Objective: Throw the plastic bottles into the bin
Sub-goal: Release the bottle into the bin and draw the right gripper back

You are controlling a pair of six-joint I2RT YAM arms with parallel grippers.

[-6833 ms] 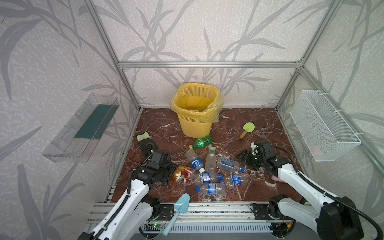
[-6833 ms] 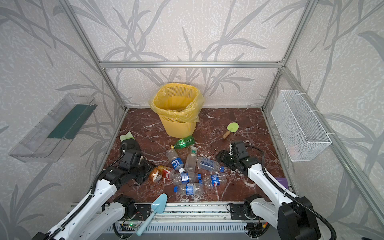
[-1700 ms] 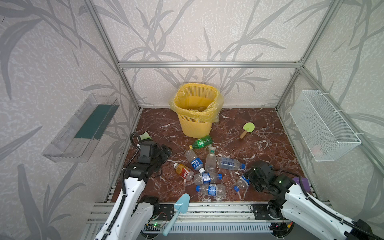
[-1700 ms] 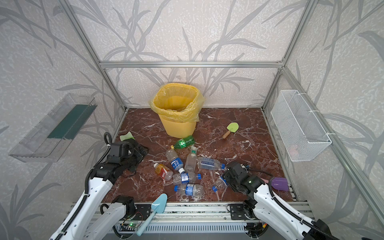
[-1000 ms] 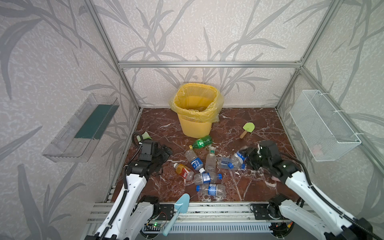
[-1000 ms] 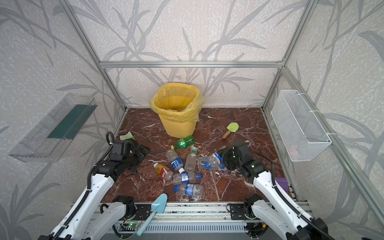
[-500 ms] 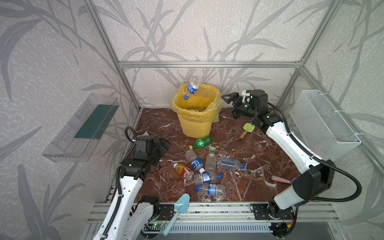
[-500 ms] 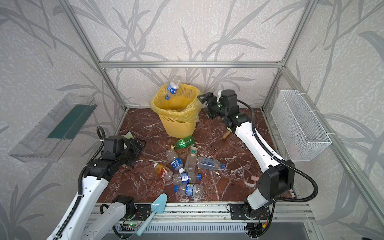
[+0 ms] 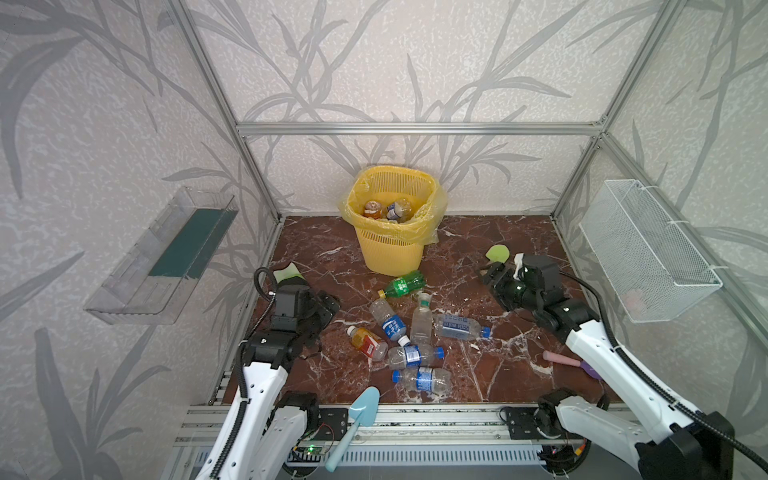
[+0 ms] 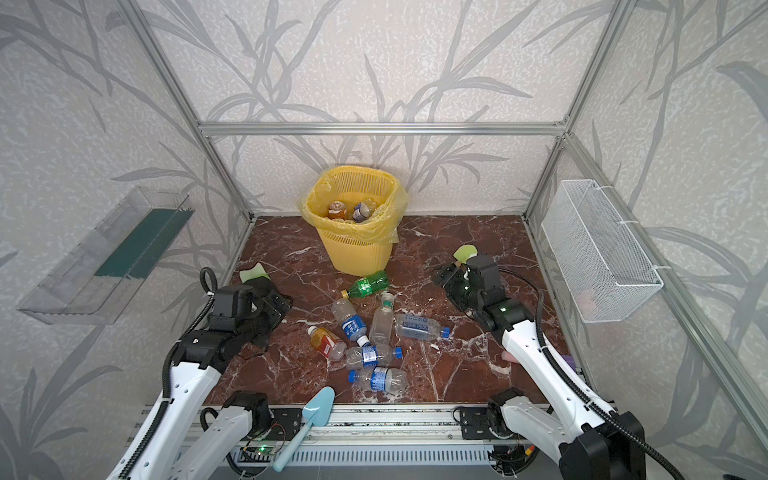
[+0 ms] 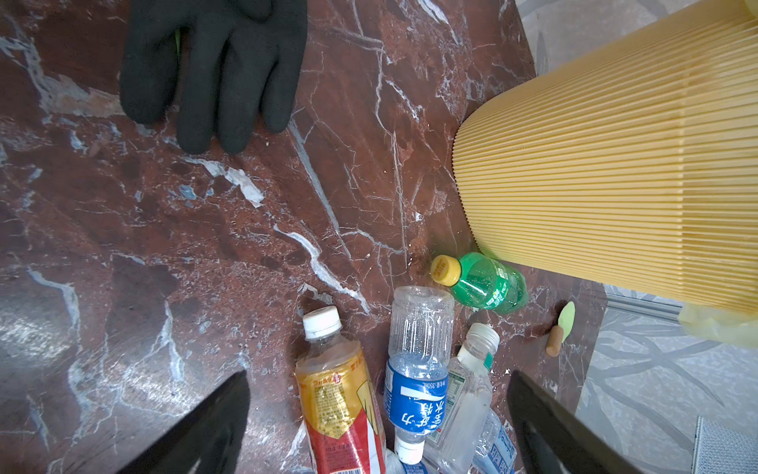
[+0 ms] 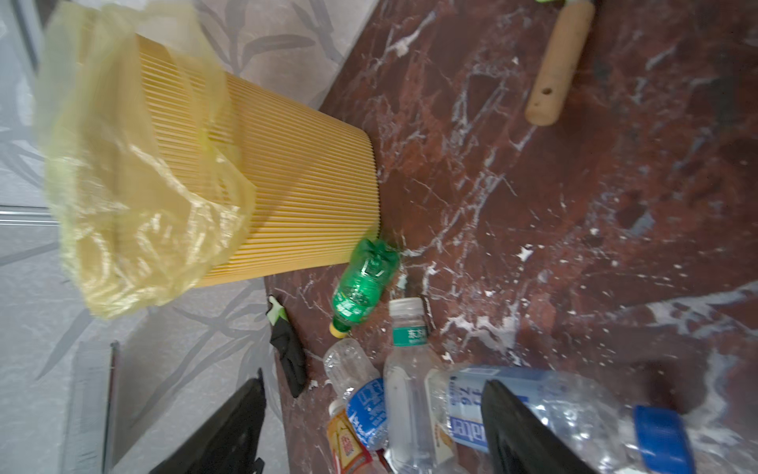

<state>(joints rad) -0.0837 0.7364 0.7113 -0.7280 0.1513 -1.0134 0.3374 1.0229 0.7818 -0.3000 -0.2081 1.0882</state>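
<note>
The yellow lattice bin (image 9: 392, 253) stands at the back of the marble floor, with bottles (image 9: 386, 210) lying inside it. Several plastic bottles lie loose in the middle: a green one (image 9: 403, 284) by the bin's foot, an orange-labelled one (image 9: 368, 343) and clear blue-labelled ones (image 9: 459, 326). My left gripper (image 9: 328, 305) hovers open just left of the pile; in its wrist view the left gripper (image 11: 377, 375) frames the orange-labelled bottle (image 11: 340, 406). My right gripper (image 9: 490, 276) hangs open and empty to the right of the pile, and in its wrist view the right gripper (image 12: 373, 383) looks over the bottles.
A black glove (image 11: 221, 69) lies under the left arm. A green paddle (image 9: 496, 252) lies behind the right gripper. A light-blue shovel (image 9: 361, 409) rests on the front rail. A wire basket (image 9: 648, 253) and a clear tray (image 9: 166, 257) hang on the side walls.
The right arm swung up beside the bin and let go a blue-labelled bottle, which flew into it; the arm has now dropped back low, right of the pile. The left gripper barely moved.
</note>
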